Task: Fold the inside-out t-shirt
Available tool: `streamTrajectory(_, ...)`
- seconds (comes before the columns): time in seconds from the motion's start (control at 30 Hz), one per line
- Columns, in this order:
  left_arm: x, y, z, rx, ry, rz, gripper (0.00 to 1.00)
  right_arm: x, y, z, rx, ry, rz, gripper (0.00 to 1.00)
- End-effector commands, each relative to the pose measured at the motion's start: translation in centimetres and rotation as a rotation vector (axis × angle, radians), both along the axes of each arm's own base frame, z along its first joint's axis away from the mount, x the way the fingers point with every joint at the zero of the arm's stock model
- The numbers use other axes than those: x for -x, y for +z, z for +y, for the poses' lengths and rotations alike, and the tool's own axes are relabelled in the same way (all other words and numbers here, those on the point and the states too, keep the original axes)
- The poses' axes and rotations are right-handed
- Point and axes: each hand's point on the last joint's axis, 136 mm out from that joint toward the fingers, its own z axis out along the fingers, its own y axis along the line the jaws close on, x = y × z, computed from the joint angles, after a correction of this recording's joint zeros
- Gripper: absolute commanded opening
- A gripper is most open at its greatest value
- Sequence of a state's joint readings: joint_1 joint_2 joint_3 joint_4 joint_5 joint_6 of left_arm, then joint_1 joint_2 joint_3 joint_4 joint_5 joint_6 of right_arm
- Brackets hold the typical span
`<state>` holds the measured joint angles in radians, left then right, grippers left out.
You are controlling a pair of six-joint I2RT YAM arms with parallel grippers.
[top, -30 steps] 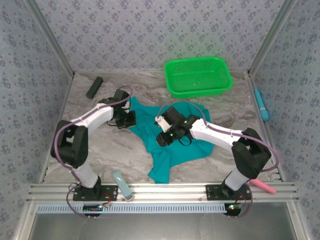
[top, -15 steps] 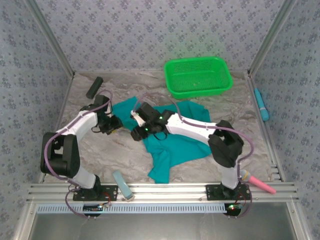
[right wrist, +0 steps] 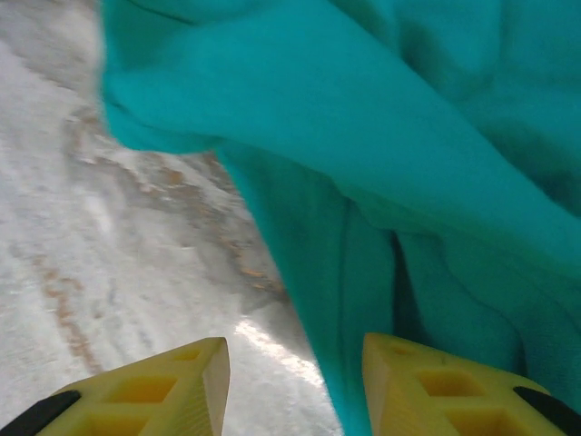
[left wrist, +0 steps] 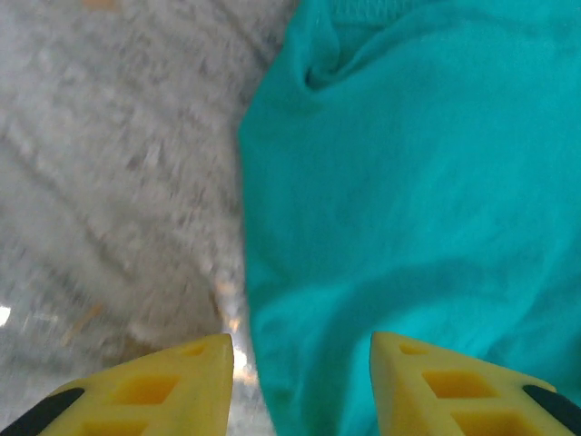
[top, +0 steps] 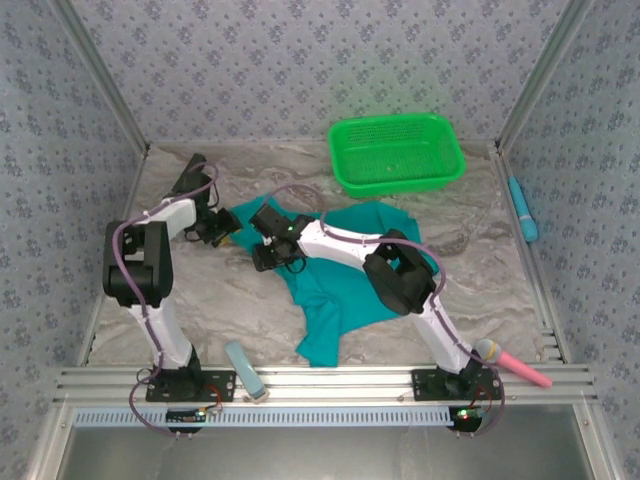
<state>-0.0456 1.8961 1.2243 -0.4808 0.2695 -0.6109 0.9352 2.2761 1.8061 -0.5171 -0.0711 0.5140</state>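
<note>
The teal inside-out t-shirt [top: 345,270] lies crumpled on the marble tabletop, spread from the middle toward the front. My left gripper [top: 220,230] hovers at the shirt's far left corner. In the left wrist view its yellow fingers [left wrist: 172,391] stand apart, open, with the t-shirt [left wrist: 408,182] edge below the gap. My right gripper [top: 268,252] has reached across to the shirt's left edge. It is open too, and the cloth edge [right wrist: 363,272] runs under the gap beside its right finger [right wrist: 436,386]. Neither gripper [left wrist: 302,381] [right wrist: 295,381] pinches the cloth.
A bright green mesh basket [top: 397,152] stands at the back right. A black block [top: 188,172] lies at the back left, a light blue item [top: 245,368] at the front rail, a blue pen-like thing [top: 522,208] and a pink one [top: 520,368] at the right.
Both arms have swung leftward. The left gripper went from shut to open and moved to the shirt's left corner. The right gripper left the shirt's middle for its left edge.
</note>
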Motion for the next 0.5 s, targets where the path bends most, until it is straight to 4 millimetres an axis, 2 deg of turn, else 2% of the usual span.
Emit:
streamTrajectory(0.0,-2.1,-0.3,-0.1,0.013,-0.023,-0.022,0.43,-1.0,-0.1,-0.5,0.032,-0.060,0.000,0.45)
streamTrajectory(0.17,-3.7,-0.8,-0.7,0.040,-0.032,-0.038,0.43,-1.6,-0.1,-0.5,0.052,-0.072,-0.017,0.46)
streamTrajectory(0.33,-4.6,-1.4,-0.2,0.006,-0.037,-0.031,0.40,-2.0,-1.0,-0.5,0.035,-0.077,0.022,0.47)
streamTrajectory(0.47,-5.2,-1.7,-0.3,0.004,-0.049,-0.039,0.38,-1.0,-1.2,1.9,-0.085,0.036,0.089,0.40)
